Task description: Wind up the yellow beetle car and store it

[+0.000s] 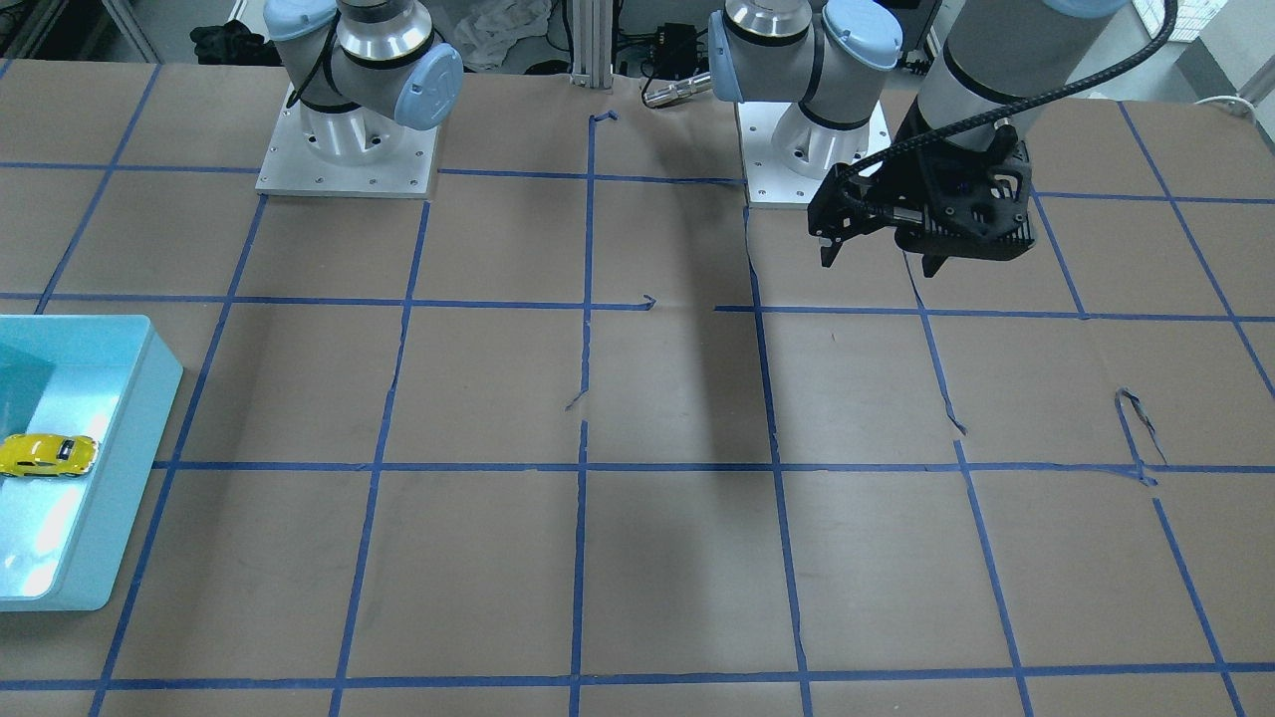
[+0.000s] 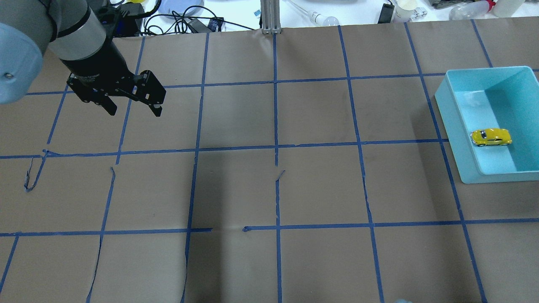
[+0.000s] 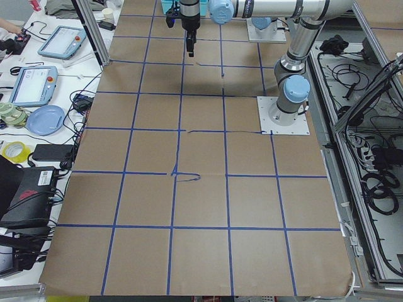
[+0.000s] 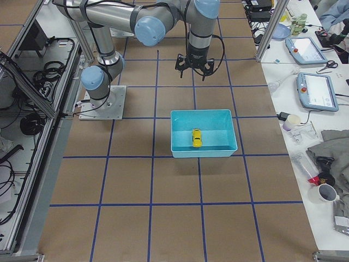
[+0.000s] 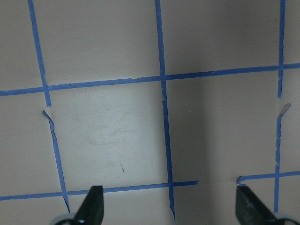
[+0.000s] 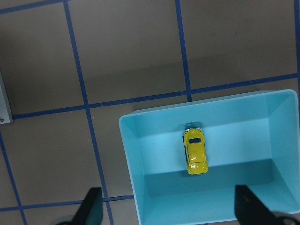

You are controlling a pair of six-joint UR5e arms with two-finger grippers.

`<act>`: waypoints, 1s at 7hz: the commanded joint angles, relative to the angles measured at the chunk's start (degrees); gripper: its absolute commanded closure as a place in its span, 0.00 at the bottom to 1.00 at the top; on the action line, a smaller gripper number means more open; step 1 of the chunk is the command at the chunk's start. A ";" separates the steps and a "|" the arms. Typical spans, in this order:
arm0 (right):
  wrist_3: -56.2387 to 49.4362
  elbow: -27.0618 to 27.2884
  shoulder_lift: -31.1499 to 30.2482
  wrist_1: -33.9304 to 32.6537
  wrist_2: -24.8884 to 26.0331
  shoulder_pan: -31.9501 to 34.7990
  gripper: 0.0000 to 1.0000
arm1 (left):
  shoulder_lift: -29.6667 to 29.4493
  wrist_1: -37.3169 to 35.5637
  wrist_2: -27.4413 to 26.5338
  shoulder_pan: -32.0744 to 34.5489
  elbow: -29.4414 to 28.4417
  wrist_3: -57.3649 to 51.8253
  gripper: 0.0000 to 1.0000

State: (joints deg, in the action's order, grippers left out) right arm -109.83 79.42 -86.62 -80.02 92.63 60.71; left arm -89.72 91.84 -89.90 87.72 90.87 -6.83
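The yellow beetle car rests on its wheels on the floor of a teal bin at the table's right side, with nothing touching it. It also shows in the front-facing view as the car in the bin. High above the bin, the right gripper is open and empty, looking down on the car. Far away on the left side of the table, the left gripper hangs above the brown paper. Its fingers are spread wide and hold nothing; the left wrist view shows only taped paper below it.
Brown paper with a blue tape grid covers the table, and the tape is torn in places. Both arm base plates stand at the robot's edge. Cables and bottles lie beyond the far edge.
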 commanded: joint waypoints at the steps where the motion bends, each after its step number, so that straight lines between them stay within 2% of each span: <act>1: 9.58 -0.32 -0.21 1.97 -0.96 4.12 0.00 | -0.02 -0.08 1.99 0.26 0.01 0.94 0.00; 3: 26.34 -0.58 -0.39 2.23 -1.05 11.94 0.00 | 0.24 0.09 1.83 -0.09 0.09 0.51 0.00; 5: 42.07 -0.41 -1.44 2.59 -4.82 19.14 0.00 | 0.16 0.09 1.92 0.26 0.09 0.51 0.00; 7: 56.66 -0.41 -1.01 1.71 -5.18 27.06 0.00 | 0.33 0.00 2.10 -0.09 0.09 0.16 0.00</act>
State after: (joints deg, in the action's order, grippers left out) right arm -62.99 79.03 -87.86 -77.77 87.91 83.07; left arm -89.55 91.87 -87.88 87.88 91.01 -6.28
